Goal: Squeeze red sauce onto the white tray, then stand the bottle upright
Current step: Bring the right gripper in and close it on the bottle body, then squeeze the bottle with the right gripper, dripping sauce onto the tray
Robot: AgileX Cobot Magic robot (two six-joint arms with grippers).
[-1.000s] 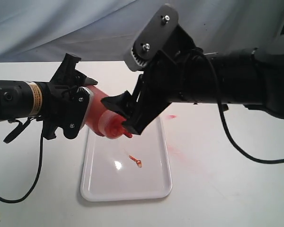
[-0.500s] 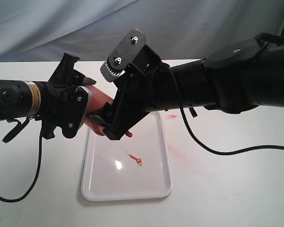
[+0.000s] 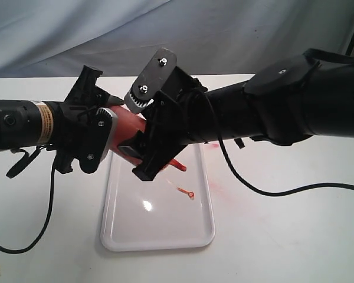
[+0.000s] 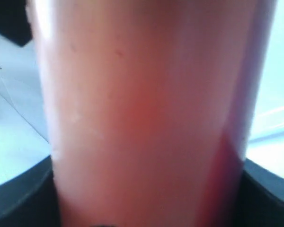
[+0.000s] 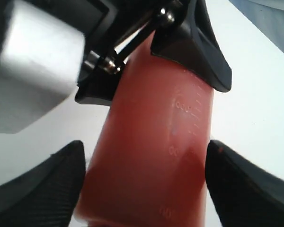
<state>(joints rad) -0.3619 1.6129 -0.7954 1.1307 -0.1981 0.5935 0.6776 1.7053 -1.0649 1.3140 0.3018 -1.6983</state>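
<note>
Above one end of the white tray point(image 3: 125, 237), the bottle point(image 3: 130, 124) hangs tilted with its nozzle pointing down at the tray. The left gripper point(image 3: 105, 127) is clamped round its base end, and the right gripper point(image 3: 146, 147) has its jaws pressed against both sides of the mid-body. A small streak of red sauce point(image 3: 187, 191) is on the tray already. The bottle looks like soft, thin-walled plastic - probably light, slick and easy to dent - so I'd squeeze gently mid-body and leave the base grip for standing it up.
</note>
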